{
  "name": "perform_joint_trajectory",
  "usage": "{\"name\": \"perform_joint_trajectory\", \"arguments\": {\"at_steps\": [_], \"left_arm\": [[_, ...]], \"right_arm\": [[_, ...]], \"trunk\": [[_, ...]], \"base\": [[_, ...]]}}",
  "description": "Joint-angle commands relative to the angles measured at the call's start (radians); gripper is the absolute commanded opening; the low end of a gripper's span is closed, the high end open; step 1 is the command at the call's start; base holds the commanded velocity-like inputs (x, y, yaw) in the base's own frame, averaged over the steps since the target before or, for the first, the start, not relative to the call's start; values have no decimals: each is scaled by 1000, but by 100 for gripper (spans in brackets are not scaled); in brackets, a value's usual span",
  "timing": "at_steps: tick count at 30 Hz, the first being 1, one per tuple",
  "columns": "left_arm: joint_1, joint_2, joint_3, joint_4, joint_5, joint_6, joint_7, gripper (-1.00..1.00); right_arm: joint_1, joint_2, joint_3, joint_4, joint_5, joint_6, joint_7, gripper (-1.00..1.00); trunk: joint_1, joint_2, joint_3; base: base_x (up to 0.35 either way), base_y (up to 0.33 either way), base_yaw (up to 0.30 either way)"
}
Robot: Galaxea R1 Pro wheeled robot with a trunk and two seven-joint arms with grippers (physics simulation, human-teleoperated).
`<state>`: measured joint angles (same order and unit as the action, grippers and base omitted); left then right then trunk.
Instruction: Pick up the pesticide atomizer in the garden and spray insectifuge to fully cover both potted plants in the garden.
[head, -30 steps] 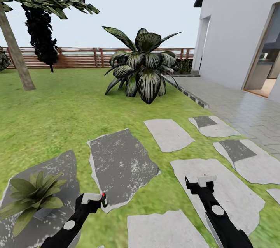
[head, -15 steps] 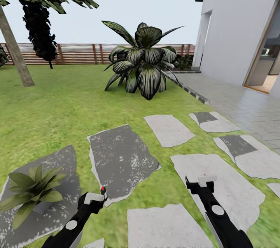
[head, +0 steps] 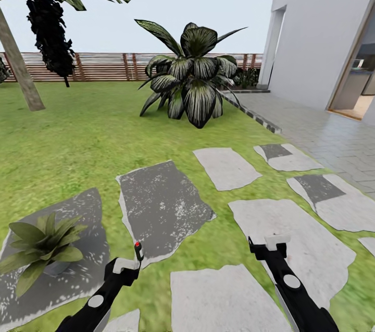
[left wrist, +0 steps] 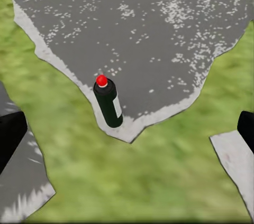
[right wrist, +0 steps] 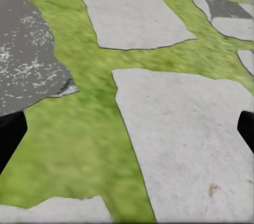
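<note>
while spread wide, left end effector (left wrist: 127, 129) near upright pesticide atomizer (left wrist: 108, 102), not touching; right end effector (right wrist: 127, 131) likewise released

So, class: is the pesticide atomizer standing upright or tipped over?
Upright. The pesticide atomizer stands on the dark slab's edge, red top uppermost.

Pesticide atomizer (left wrist: 108, 102): one, at 7 o'clock in the head view
Potted plants (head: 42, 246): one, at 8 o'clock
Large striped-leaf plant (head: 190, 79): one, at 12 o'clock
Grippers: two, left gripper (head: 125, 266), right gripper (head: 268, 246)
Tree trunks (head: 19, 69): one, at 10 o'clock
</note>
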<state>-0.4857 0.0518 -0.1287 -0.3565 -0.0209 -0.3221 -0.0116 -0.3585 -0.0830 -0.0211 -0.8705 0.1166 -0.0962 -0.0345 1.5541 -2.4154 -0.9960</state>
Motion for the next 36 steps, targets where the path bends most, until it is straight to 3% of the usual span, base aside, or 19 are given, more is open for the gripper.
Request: {"name": "perform_joint_trajectory", "arguments": {"at_steps": [1, 12, 36], "left_arm": [[-1, 0, -2, 1, -2, -3, -1, 100], [-1, 0, -1, 1, -2, -3, 0, 100], [-1, -1, 0, 1, -2, -3, -1, 100]], "right_arm": [[0, 0, 0, 1, 10, -2, -3, 100], [0, 0, 0, 1, 10, -2, -4, 100], [0, 0, 1, 1, 11, -2, -4, 100]], "trunk": [[4, -8, -6], [46, -85, -58], [57, -90, -188]], "base": [[0, 0, 0], [0, 0, 0], [0, 0, 0]]}}
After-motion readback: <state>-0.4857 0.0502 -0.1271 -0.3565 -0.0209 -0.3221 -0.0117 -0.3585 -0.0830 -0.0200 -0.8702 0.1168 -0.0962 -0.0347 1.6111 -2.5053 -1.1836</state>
